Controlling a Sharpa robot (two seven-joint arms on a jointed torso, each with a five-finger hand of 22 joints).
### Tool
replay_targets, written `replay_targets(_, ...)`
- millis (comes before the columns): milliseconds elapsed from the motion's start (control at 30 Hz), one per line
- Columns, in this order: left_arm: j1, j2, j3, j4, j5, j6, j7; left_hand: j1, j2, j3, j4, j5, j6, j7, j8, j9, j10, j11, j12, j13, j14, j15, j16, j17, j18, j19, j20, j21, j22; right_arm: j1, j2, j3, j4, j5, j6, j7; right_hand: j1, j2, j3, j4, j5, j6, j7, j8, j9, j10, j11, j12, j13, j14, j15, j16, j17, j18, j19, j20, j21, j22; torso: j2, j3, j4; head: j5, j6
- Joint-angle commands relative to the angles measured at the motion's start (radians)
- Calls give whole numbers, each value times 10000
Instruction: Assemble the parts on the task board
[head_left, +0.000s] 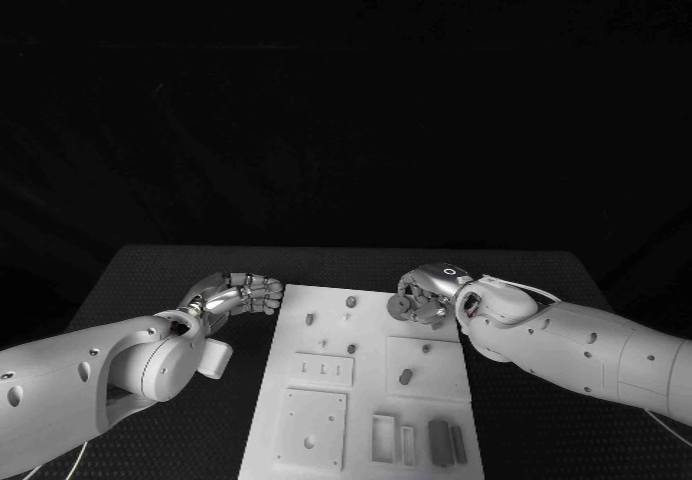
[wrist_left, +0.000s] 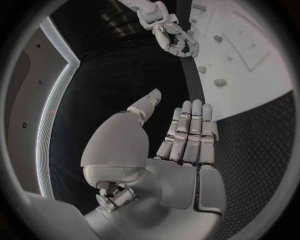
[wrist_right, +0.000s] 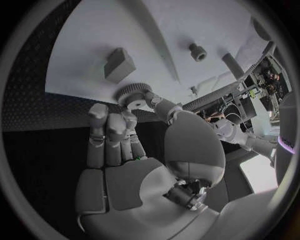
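Right hand (wrist_right: 134, 150) pinching a grey toothed gear (wrist_right: 132, 93) over the task board (head_left: 433, 380); left hand (wrist_left: 169, 150) empty, fingers straight together.

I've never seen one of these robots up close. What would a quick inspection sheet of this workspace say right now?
Surface: black table, dark and textured.
Job's things: white task board mid-table; small grey parts lie on it; a grey gear is pinched by the right hand at the board's edge.
Clutter: nothing seen.
Hands: left hand beside the board, holding nothing, fingers straight.
Cables: thin ones near the arms at the bottom corners.
Surroundings: dark.
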Motion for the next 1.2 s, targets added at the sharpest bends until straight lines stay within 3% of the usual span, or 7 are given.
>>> replay_targets(33,11,6,8,35,-73,107,48,-80,13,0,-61,-36,-23,15,-58,-14,-53,42,-68,-7,25,34,-39,15,127,62,36,-50,181,-106,37,-71,3,-367,408,-149,-109,37,-17,63,26,1367,-201,-28,16,-222,-187,61,-28,23,-59,-72,18,383,-48,16,49,139,-1,2,-2,-5,6)
replay_targets(200,11,10,8,37,-73,100,45,-83,14,4,-65,-35,-23,14,-58,-14,-53,42,-69,-7,24,34,-41,15,127,62,37,-50,181,-121,53,-80,12,-546,483,-191,76,140,303,85,-54,1572,-282,44,67,-162,-260,88,-92,78,-122,-86,48,383,-22,6,70,128,0,5,1,-8,5)
replay_targets(467,11,-4,8,38,-73,99,28,-92,15,11,-71,-32,-22,15,-58,-14,-52,42,-72,-6,21,36,-45,16,127,61,38,-50,182,-142,27,-85,-7,-673,607,-205,675,783,899,-122,-49,1784,-370,158,152,-92,-341,110,-145,101,-180,-92,78,381,-27,-1,98,133,-3,5,-4,-15,-19)
replay_targets(567,11,-5,8,44,-74,94,25,-94,15,14,-74,-31,-22,15,-58,-14,-51,42,-72,-6,20,36,-47,16,127,61,38,-50,182,-149,29,-86,18,-761,576,-220,774,922,1039,-242,-49,1813,-376,176,176,-81,-349,115,-162,100,-190,-95,91,380,-45,15,114,143,-3,7,-7,-18,-22)
replay_targets(900,12,-6,9,49,-77,66,28,-100,12,22,-84,-29,-21,18,-59,-15,-49,43,-75,-5,16,38,-51,17,126,60,39,-50,183,-151,4,-87,150,-1117,194,-534,699,1106,1099,-448,-50,1909,-402,243,252,4,-371,161,-196,131,-209,-93,122,383,-30,52,175,149,-4,-4,16,-36,-7)
replay_targets(1000,12,-10,11,61,-77,59,33,-102,11,25,-87,-28,-21,18,-59,-15,-49,43,-76,-5,15,39,-53,17,126,60,39,-50,184,-150,-41,-86,233,-1185,18,-637,629,1231,1077,-542,-52,1907,-406,250,277,23,-376,171,-209,141,-216,-98,131,383,-25,56,190,144,-4,-7,18,-23,5)
replay_targets(1200,13,-8,14,70,-77,40,35,-107,12,30,-92,-27,-19,20,-59,-15,-46,44,-77,-4,13,40,-55,18,126,60,40,-50,184,-147,-171,-79,574,-1438,-524,-912,584,1261,1064,-622,-51,1926,-414,266,302,39,-384,181,-219,155,-223,-101,139,383,-17,55,201,139,-10,-4,5,-7,52)
